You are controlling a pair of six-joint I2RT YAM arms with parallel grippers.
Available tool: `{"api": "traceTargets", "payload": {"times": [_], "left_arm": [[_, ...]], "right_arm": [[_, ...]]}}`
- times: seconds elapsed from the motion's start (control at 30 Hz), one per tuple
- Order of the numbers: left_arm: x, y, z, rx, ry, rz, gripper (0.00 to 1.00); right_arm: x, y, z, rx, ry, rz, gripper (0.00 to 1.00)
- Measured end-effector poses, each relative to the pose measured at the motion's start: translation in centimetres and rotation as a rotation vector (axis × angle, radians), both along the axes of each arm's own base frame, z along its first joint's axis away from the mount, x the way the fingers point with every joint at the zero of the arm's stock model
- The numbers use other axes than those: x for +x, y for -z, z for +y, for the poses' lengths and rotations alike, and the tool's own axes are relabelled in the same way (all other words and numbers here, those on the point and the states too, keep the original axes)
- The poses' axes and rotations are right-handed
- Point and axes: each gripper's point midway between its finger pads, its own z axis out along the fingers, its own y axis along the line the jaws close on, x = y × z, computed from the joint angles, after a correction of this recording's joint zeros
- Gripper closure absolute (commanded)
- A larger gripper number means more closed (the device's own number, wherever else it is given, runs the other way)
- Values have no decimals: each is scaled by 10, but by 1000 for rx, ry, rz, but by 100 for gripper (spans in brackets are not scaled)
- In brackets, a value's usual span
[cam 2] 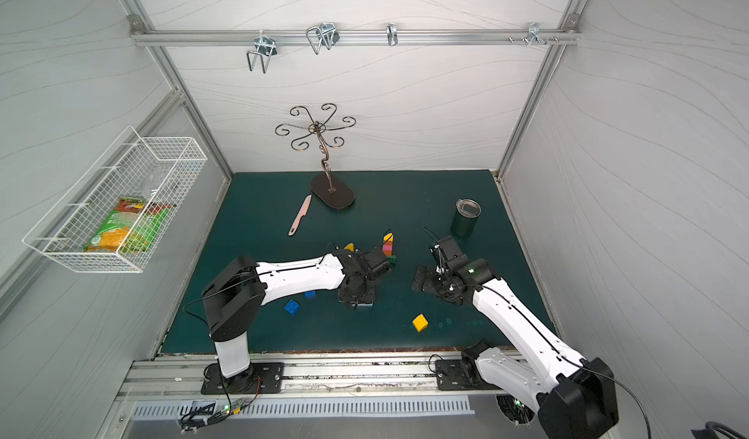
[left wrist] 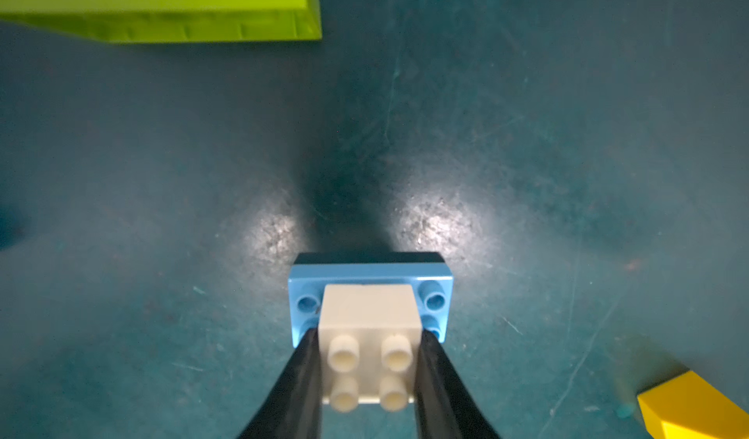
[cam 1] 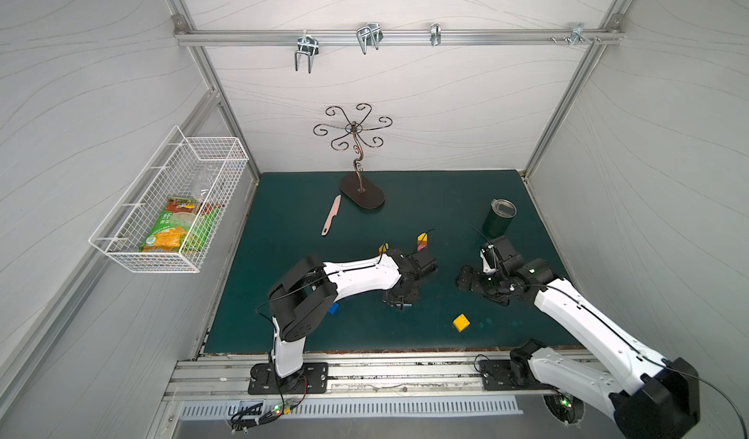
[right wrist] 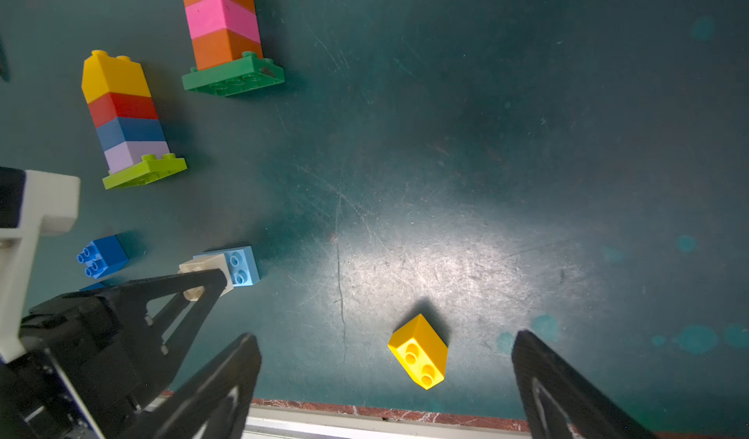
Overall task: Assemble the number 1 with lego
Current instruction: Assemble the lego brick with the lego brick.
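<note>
We find the left end effector [left wrist: 369, 335] clamped on a white brick [left wrist: 367, 309] seated on the light-blue brick [left wrist: 437, 297], down at the surface [left wrist: 162, 173]. The right end effector [right wrist: 385, 340] stands wide, empty. Two stacks look complete (lime-based stack [right wrist: 125, 112], green-based stack [right wrist: 223, 23]); this one is barely begun, we judge.

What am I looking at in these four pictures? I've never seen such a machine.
These are two robot arms, the left arm and the right arm, mounted at the edge of a green table, each ending in a two-fingered gripper. Two pictures look down from overhead, nearly alike; the other two come from cameras on the wrists. The left gripper is shut on a white brick that sits on a light-blue brick. The right gripper is open and empty, near a loose yellow brick. Also on the table: two brick towers, a blue brick, a pink knife, a dark cup and a metal stand.
</note>
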Motion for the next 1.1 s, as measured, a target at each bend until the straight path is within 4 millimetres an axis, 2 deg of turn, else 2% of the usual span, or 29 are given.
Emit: {"api": "traceTargets", "payload": {"times": [0.4, 0.73, 0.9, 1.1], "left_arm": [[-1, 1, -3, 18, 21, 10, 100], [-5, 10, -6, 73, 54, 57, 100], [-4, 7, -7, 67, 54, 50, 100], [-4, 4, -7, 66, 51, 41, 74]], "right_arm": [[1, 0, 2, 5, -6, 1, 1], [2, 0, 0, 0, -14, -5, 1], [4, -3, 0, 2, -13, -13, 1], [4, -7, 3, 10, -38, -22, 1]]}}
